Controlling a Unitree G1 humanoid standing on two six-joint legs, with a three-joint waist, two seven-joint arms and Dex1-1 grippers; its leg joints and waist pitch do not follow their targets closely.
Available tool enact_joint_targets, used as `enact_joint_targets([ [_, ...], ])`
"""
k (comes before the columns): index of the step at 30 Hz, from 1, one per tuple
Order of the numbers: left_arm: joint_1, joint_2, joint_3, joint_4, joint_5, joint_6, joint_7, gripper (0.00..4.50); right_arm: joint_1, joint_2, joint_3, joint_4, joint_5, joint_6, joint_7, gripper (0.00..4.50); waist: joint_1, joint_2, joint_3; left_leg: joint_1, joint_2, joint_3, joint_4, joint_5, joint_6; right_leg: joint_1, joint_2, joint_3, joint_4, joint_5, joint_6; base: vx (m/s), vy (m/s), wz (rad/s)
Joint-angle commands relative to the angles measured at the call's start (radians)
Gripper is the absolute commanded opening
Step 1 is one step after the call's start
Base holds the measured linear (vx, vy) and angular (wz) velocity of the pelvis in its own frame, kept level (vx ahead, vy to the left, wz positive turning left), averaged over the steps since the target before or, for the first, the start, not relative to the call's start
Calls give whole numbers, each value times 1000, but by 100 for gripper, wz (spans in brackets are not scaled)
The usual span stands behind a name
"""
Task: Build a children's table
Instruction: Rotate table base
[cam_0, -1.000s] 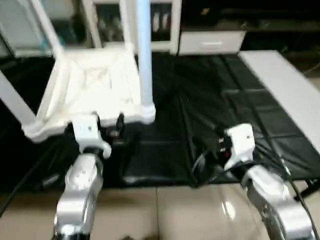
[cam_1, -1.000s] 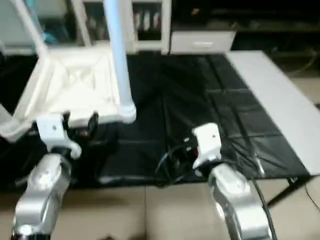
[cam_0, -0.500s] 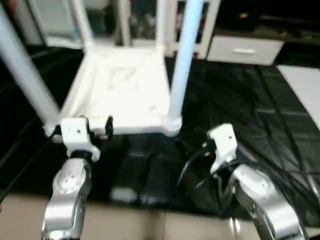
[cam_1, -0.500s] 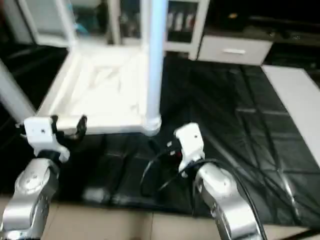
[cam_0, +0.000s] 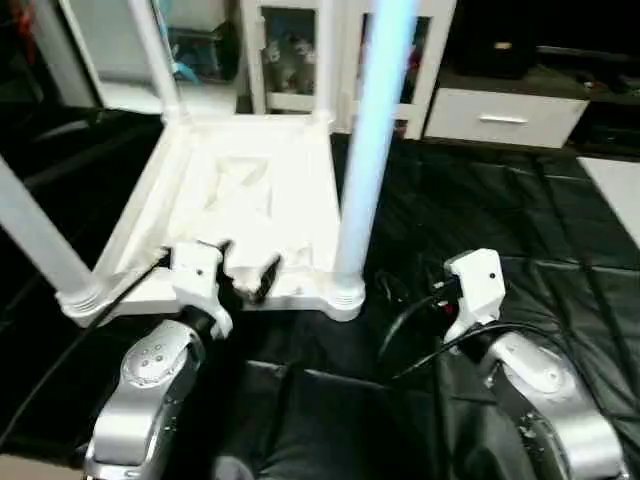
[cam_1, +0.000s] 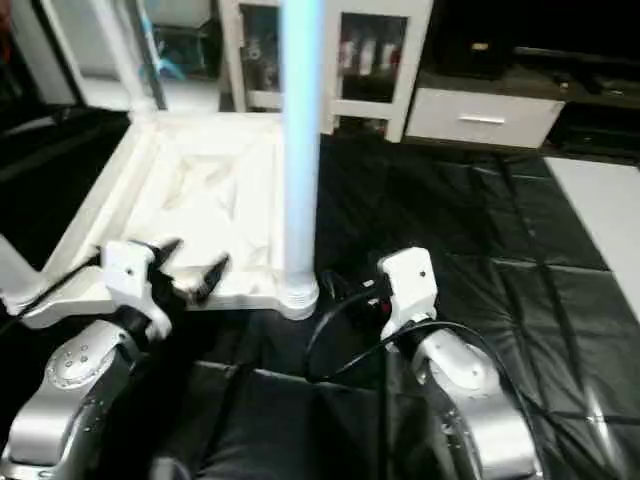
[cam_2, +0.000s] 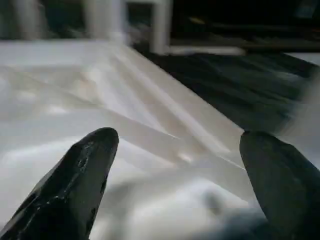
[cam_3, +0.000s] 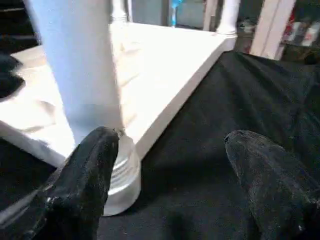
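hovering with fingers spread, left pincer (cam_0: 243, 268) sat over near edge of upturned tabletop (cam_0: 240, 200) on black bench (cam_0: 480, 210); right pincer (cam_3: 170, 170) released, empty, just beside near-right leg (cam_0: 368, 150) standing in its socket.

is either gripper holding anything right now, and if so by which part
Nothing is held. Both the left gripper and right gripper are open, near the tabletop.

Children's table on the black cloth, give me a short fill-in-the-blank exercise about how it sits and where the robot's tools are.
1. The children's table lies upside down, its legs pointing ____.
2. The left tool hovers with its fingers ____ at the table's near edge.
3. The right tool is beside the near ____, holding nothing.

Missing words: up; open; leg
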Motion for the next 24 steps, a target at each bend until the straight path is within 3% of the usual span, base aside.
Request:
enact_joint_targets([
  [1, -52, 55, -30, 28, -29, 39, -118, 442, 8, -41, -14, -39, 39, 27, 74, 376, -1, -9, -33, 39, 74, -3, -97, -209, 37, 28, -112, 57, -97, -17, -204, -62, 26, 10],
  [3, -92, 89, -34, 72, -25, 45, -166, 442, 10, -67, -13, -48, 54, 38, 112, 376, -2, -4, -26, 59, 80, 7, -112, -348, -13, 12, -109, 59, -116, -246, -178, -65, 22, 8],
  [4, -162, 138, -46, 158, 4, 27, -237, 442, 10, -109, -8, -58, 74, 48, 170, 376, -11, -8, -14, 56, 81, 7, -125, -419, -38, 11, -111, 57, -128, -365, -147, -75, 26, -1],
  [5, -164, 139, -47, 160, 5, 27, -238, 442, 10, -110, -8, -58, 75, 48, 171, 376, -10, -7, -11, 60, 80, 6, -126, -456, -51, 8, -114, 56, -136, -433, -123, -75, 26, -1],
  [6, -189, 156, -52, 191, 19, 17, -261, 442, 10, -125, -6, -61, 81, 54, 192, 376, -11, -6, -8, 72, 78, 4, -124, -515, -71, -4, -121, 58, -148, -526, -89, -74, 32, -7],
  [7, -236, 184, -64, 253, 31, 3, -317, 442, 9, -154, 3, -66, 91, 64, 229, 376, -15, -10, -9, 67, 77, -3, -129, -523, -77, 6, -128, 55, -150, -575, -63, -55, 35, -13],
  [8, -252, 193, -68, 274, 30, 4, -342, 442, 9, -164, 7, -67, 94, 67, 242, 376, -13, -8, -11, 64, 78, -4, -131, -518, -78, 7, -131, 55, -152, -576, -57, -55, 35, -13],
  [9, -286, 222, -95, 320, 48, -10, -400, 442, 5, -186, 17, -65, 90, 67, 264, 376, -14, 2, -17, 60, 81, -9, -137, -504, -80, 13, -133, 52, -144, -518, -65, 0, 0, 0],
  [11, -327, 247, -122, 381, 59, -15, -472, 442, 0, -209, 28, -62, 87, 64, 292, 376, -19, -1, -27, 54, 83, -7, -144, -448, -70, 23, -127, 50, -134, -369, -86, 0, 0, 0],
  [12, -352, 257, -138, 415, 61, -18, -502, 442, -3, -220, 33, -59, 81, 61, 301, 376, -19, 5, -34, 48, 85, -5, -145, -368, -54, 30, -125, 49, -122, -221, -117, 0, 0, 0],
  [13, -378, 264, -155, 452, 70, -28, -530, 442, -6, -228, 36, -56, 75, 57, 305, 376, -23, 5, -37, 49, 86, 0, -145, -331, -37, 27, -120, 45, -117, -138, -146, 0, 0, 0],
  [15, -412, 269, -177, 500, 84, -51, -563, 442, -10, -235, 37, -53, 73, 55, 311, 376, -28, 3, -36, 48, 84, 6, -141, -354, -28, 27, -128, 45, -120, -167, -173, 0, 0, 0],
  [17, -466, 253, -197, 579, 111, -95, -588, 414, -14, -243, 37, -55, 74, 57, 320, 376, -26, 1, -36, 50, 84, 13, -135, -334, -17, 22, -132, 49, -126, -169, -189, 0, 0, 0],
  [20, -538, 227, -220, 697, 153, -155, -612, 405, -14, -258, 40, -58, 73, 59, 334, 376, -20, -3, -39, 47, 86, 20, -128, -253, 14, 25, -133, 51, -123, -93, -215, 0, 0, 0],
  [21, -562, 223, -234, 741, 171, -179, -621, 394, -13, -264, 43, -59, 71, 58, 339, 376, -20, 4, -42, 50, 85, 23, -124, -239, 20, 26, -130, 50, -124, -67, -221, 0, 0, 0],
  [22, -577, 221, -244, 770, 183, -194, -627, 394, -13, -268, 45, -60, 70, 58, 342, 376, -19, 0, -46, 47, 87, 22, -122, -207, 29, 33, -133, 50, -115, -12, -233, 0, 0, 0],
  [23, -586, 221, -256, 789, 190, -196, -642, 373, -11, -271, 47, -62, 69, 57, 345, 376, -17, 5, -46, 46, 88, 23, -122, -194, 34, 34, -133, 49, -112, 9, -238, 0, 0, 0],
  [24, -594, 220, -263, 805, 194, -200, -654, 373, -11, -273, 47, -63, 67, 57, 346, 376, -17, 3, -46, 48, 89, 23, -120, -182, 44, 33, -132, 48, -110, 36, -248, 0, 0, 0],
])
